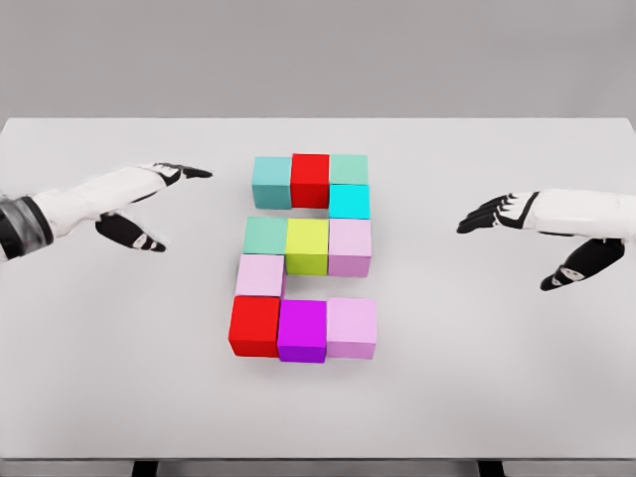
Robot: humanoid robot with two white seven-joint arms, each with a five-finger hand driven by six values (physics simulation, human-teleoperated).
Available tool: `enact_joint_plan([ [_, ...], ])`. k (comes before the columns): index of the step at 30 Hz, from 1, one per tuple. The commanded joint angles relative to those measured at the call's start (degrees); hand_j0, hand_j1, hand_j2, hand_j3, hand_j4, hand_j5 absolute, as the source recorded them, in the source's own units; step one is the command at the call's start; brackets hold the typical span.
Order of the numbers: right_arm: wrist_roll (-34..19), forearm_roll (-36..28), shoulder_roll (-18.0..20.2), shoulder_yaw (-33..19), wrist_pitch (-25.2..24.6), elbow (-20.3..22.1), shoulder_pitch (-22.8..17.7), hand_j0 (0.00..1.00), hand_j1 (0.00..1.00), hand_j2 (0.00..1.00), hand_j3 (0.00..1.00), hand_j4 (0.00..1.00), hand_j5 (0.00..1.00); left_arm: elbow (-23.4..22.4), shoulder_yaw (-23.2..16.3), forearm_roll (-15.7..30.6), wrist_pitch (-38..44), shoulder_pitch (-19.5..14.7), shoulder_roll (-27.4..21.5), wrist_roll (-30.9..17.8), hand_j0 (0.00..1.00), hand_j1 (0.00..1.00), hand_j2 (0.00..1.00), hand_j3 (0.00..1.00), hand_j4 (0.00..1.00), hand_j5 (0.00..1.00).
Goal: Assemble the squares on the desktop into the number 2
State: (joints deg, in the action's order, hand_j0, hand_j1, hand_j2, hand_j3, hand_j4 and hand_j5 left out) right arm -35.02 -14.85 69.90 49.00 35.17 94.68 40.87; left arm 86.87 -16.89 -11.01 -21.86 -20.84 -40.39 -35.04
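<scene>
Several coloured cubes lie on the white table in the shape of a 2. The top row is a teal cube, a red cube and a pale green cube, with a cyan cube below the right end. The middle row holds a green cube, a yellow cube and a lilac cube. A pink cube leads down to a red cube, a magenta cube and a lilac cube. My left hand hovers open to the left, my right hand open to the right.
The table's front edge runs along the bottom of the view, and a plain grey wall stands behind the table.
</scene>
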Motion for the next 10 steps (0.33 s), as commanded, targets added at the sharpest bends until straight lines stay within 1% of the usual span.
enact_joint_plan([
  [1,0.02,-0.44,0.42,-0.05,-0.17,0.06,0.0,1.0,1.0,1.0,1.0,1.0,1.0,-0.56,6.33,7.67,-13.14,1.14,-4.08,0.04,1.0,1.0,1.0,1.0,1.0,1.0],
  [3,0.02,-0.44,0.77,-0.05,-0.17,0.06,-0.09,1.0,1.0,1.0,1.0,1.0,1.0,-2.93,10.2,8.72,-13.14,4.75,-3.99,0.04,1.0,1.0,1.0,1.0,1.0,1.0],
  [4,0.02,-0.44,1.03,-0.05,-0.17,0.06,-0.09,1.0,1.0,1.0,1.0,1.0,1.0,-4.25,11.44,9.87,-13.14,5.89,-3.9,0.04,1.0,1.0,1.0,1.0,1.0,1.0],
  [6,0.02,-0.44,1.3,-0.05,-0.17,0.06,-0.18,1.0,1.0,1.0,1.0,1.0,1.0,-5.92,11.53,9.96,-13.14,7.3,-4.08,0.04,1.0,1.0,1.0,1.0,1.0,1.0],
  [10,0.02,-0.44,1.21,-0.05,-0.17,0.06,-0.53,1.0,1.0,1.0,1.0,1.0,1.0,-6.1,11.44,9.52,-13.14,7.65,-3.99,0.04,1.0,1.0,1.0,1.0,1.0,1.0],
])
